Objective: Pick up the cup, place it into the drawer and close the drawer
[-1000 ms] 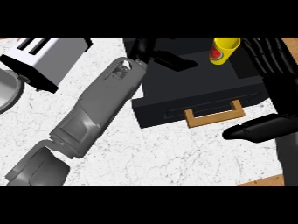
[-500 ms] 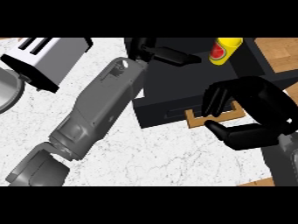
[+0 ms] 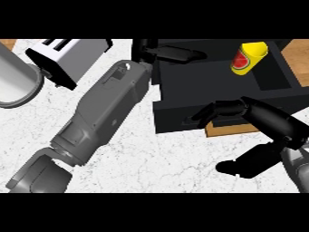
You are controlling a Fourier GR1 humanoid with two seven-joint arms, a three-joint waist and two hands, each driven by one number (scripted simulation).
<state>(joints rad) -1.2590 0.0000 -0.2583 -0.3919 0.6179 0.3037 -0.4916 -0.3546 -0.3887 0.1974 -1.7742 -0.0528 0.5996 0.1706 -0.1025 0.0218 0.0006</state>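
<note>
Nearest the lower edge of the head view, the right hand (image 3: pixel 270 124) sits at the front face of the black box-shaped drawer (image 3: pixel 183 114); its fingers (image 3: pixel 218 111) are curled against the front panel where the tan handle (image 3: pixel 232 130) shows below them, while the thumb (image 3: pixel 250 161) points away over the white marbled counter (image 3: pixel 156 158). Whether the fingers actually enclose the handle cannot be told, since the hand hides most of it; they hold nothing that is visible. To the left of the drawer, the grey left forearm (image 3: pixel 103 113) runs diagonally upward, and the left hand (image 3: pixel 173 53) lies at the drawer's far left corner, fingers extended and relaxed over the rim. Inside the drawer, at its far right part, the yellow cup with a red marking (image 3: pixel 247 56) stands upright, apart from both hands. Farther left of the drawer stand a silver toaster (image 3: pixel 70 56) and a grey cylindrical pot (image 3: pixel 9 84). Status, as a judgement: the pick-up and placement steps appear complete, because the cup is already in the drawer and released. The drawer stands open, so the closing step remains; the right hand appears positioned to push the front panel inward.
</note>
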